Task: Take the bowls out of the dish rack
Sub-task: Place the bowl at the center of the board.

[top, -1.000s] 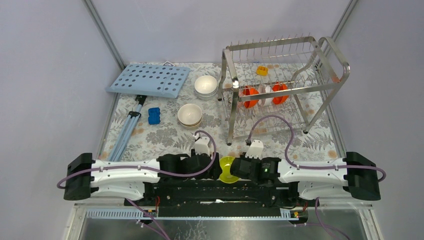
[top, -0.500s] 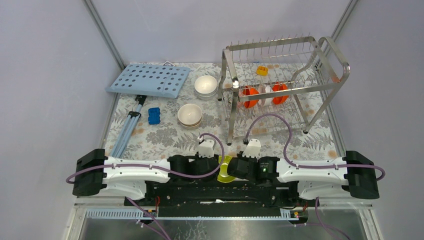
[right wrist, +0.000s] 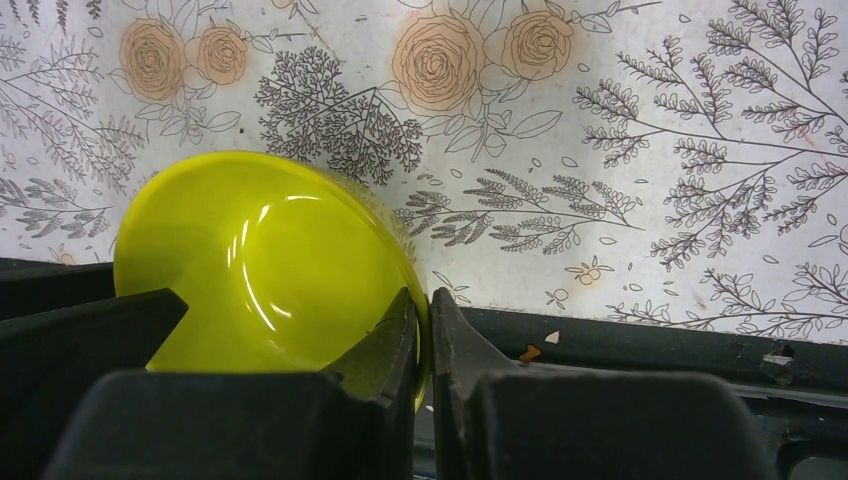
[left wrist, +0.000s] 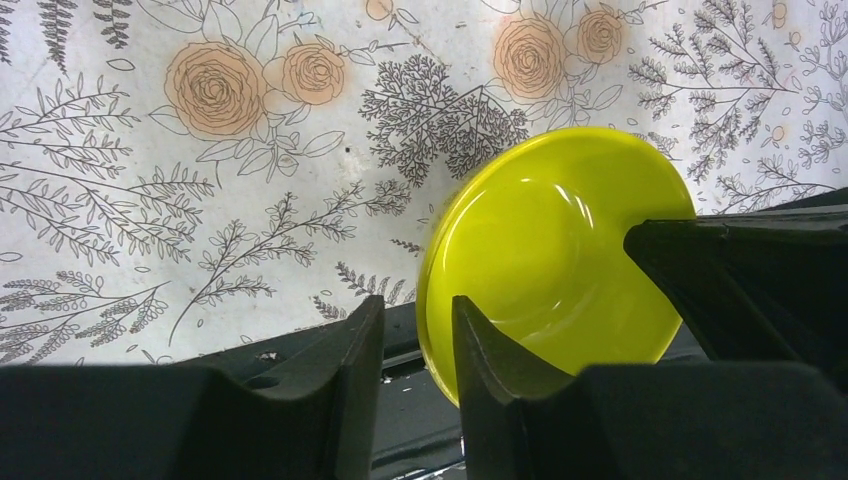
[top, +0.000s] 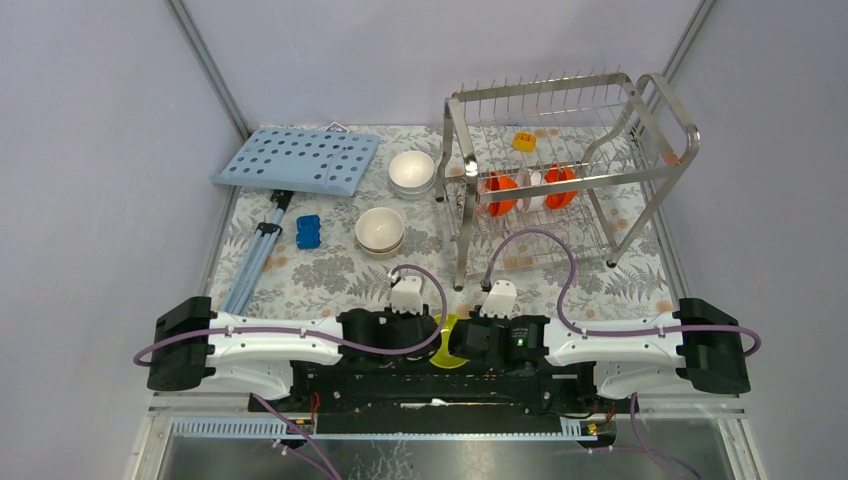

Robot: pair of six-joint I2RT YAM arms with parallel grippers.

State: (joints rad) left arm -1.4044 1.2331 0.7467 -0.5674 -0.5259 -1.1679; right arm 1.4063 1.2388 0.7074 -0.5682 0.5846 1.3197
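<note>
1. Since a second ago both arms have been sliding inward along the near edge, and my left fingers (left wrist: pixel 330 400) have been narrowing. They are now straddling the rim of the lime-green bowl (left wrist: pixel 560 270), one inside it and one outside with a sliver of gap showing, so they are not clamping it.
2. My right fingers (right wrist: pixel 470 400) are pinching the opposite rim tight, holding the bowl roughly level over the black base rail (top: pixel 400 378) between the two arms.
3. The dish rack (top: pixel 650 175) is standing at the far right of the surface (top: pixel 330 275), carrying two orange-red bowls (top: pixel 500 192) on edge and a yellow-orange clip (top: pixel 524 141) above them.
4. A white bowl (top: pixel 411 172) and a cream bowl (top: pixel 380 230) are sitting upright just left of the rack, well apart from the held bowl.
5. A blue block (top: pixel 308 232) and a perforated board (top: pixel 298 160) are lying farther left.
</note>
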